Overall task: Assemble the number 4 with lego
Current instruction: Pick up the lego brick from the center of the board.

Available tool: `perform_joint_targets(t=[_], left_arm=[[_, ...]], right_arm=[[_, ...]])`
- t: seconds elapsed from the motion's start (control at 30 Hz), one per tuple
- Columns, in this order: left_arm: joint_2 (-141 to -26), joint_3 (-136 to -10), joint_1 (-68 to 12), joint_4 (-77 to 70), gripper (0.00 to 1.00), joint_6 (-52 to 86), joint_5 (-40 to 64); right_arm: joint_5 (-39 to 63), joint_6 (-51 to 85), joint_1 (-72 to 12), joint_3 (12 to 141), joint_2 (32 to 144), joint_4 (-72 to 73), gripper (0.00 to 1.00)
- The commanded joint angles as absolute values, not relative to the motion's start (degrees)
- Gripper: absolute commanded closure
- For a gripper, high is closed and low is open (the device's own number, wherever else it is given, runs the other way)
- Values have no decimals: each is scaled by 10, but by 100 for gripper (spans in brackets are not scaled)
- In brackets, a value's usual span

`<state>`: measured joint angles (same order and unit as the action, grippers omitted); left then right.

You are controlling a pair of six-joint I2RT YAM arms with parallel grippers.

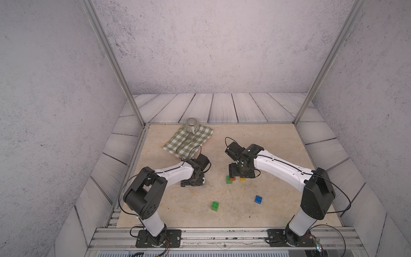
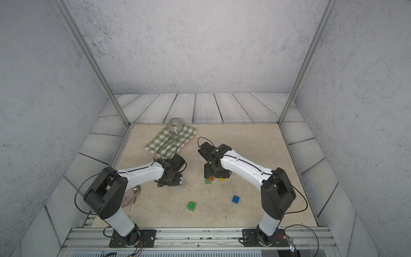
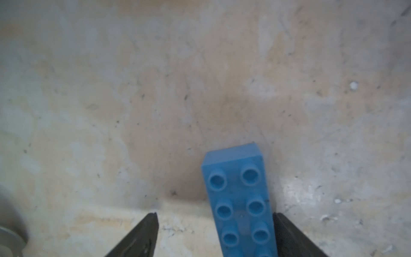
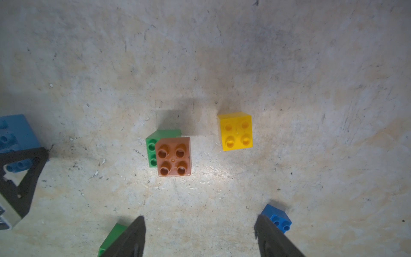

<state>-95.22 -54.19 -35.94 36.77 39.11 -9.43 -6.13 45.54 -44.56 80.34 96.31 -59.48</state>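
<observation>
The long light blue lego brick (image 3: 240,200) lies on the table between the fingers of my left gripper (image 3: 215,214). The jaws are open: one finger touches the brick's side and the other stands clear. My right gripper (image 4: 200,217) hangs open and empty above an orange-brown brick (image 4: 173,156) stacked offset on a green brick (image 4: 151,153), with a yellow brick (image 4: 236,132) beside them. A loose green brick (image 1: 214,205) and a dark blue brick (image 1: 258,199) lie nearer the front. No number 4 shape is in view.
A green checked cloth (image 1: 188,140) with a striped mug (image 1: 192,125) and cutlery lies at the back left. A glass dish (image 2: 131,195) sits by the left arm's base. Metal rails (image 1: 222,235) run along the front edge.
</observation>
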Motion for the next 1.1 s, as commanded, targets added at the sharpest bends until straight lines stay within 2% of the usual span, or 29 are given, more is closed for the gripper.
perform_joint_targets(t=[0.0, 0.13, 0.33, 0.67, 1.07], left_arm=[[-920, -519, -347, 383, 24, 389, -99], [-913, -502, -346, 349, 34, 367, -74], [-908, -484, -346, 311, 39, 345, -64], [-900, -482, -347, 293, 39, 333, -86], [-909, -471, -352, 284, 57, 335, -78]], right_arm=[[-65, 451, -443, 802, 945, -599, 21], [-63, 451, -444, 808, 951, -597, 21], [-63, 453, -443, 804, 944, -596, 21], [-62, 461, -444, 793, 937, -590, 21], [-61, 464, -443, 787, 935, -588, 21]])
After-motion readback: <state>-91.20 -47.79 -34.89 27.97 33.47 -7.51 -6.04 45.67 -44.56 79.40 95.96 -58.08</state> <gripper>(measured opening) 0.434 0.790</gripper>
